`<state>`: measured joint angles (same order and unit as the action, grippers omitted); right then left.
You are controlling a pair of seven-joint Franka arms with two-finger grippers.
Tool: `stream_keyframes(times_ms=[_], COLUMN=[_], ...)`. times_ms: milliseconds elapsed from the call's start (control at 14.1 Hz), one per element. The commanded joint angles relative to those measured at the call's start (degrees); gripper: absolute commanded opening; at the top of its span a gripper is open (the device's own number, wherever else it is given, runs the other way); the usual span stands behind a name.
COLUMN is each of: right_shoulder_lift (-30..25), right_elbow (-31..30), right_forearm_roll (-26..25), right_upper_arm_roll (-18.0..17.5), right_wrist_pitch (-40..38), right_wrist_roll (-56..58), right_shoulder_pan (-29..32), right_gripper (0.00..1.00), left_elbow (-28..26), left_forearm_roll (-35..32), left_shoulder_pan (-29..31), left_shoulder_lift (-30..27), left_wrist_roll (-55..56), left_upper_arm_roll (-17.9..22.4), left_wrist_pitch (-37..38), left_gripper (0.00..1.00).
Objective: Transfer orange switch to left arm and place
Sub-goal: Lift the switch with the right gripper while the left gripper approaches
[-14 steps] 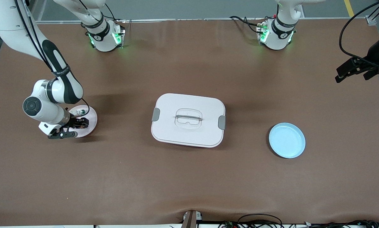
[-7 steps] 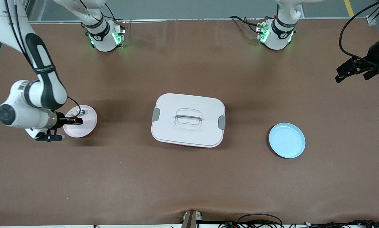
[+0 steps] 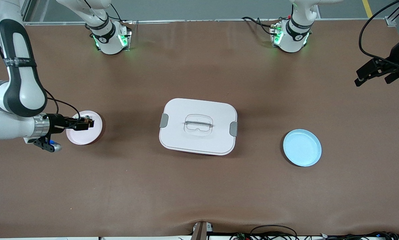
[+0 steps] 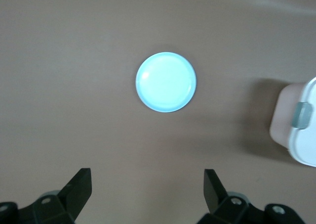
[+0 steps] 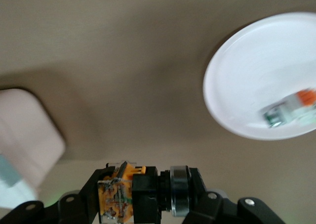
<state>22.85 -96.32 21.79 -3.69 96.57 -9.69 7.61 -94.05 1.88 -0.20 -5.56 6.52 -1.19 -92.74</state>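
Pink plate holding white-green part, right end effector grasping orange switch, left end effector released

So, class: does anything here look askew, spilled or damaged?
Nothing stands out. The box sits shut and square, the blue plate is bare, the right gripper holds the orange switch above the pink plate, and the left gripper waits open.

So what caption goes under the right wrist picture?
Right gripper shut on the orange switch, above the pink plate with a white-and-green part.
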Motion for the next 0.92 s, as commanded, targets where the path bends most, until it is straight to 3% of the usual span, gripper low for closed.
stream_keyframes(times_ms=[0, 427, 853], right_shoulder_lift=[-0.44, -0.09, 0.18], right_elbow=[4.03, 10.98, 11.86], right_forearm_roll=[3.69, 10.46, 15.02], right_upper_arm_roll=[-0.26, -0.18, -0.09], right_wrist_pitch=[-3.49, -3.15, 5.11], right_wrist_roll=[-10.75, -34.49, -52.24], right_shoulder_pan=[-2.85, -13.22, -20.16], right_gripper=[0.0, 0.0, 0.0], left_elbow=[2.98, 4.22, 4.22], left_forearm_roll=[3.64, 22.34, 37.74], left_shoulder_pan=[0.02, -0.15, -2.26], left_shoulder_lift=[0.47, 1.08, 7.66], left_wrist_roll=[-1.24, -1.33, -1.33], left_upper_arm_roll=[-0.13, -0.04, -1.0], left_wrist_pitch=[1.24, -1.38, -5.69], left_gripper=[1.0, 1.0, 1.0])
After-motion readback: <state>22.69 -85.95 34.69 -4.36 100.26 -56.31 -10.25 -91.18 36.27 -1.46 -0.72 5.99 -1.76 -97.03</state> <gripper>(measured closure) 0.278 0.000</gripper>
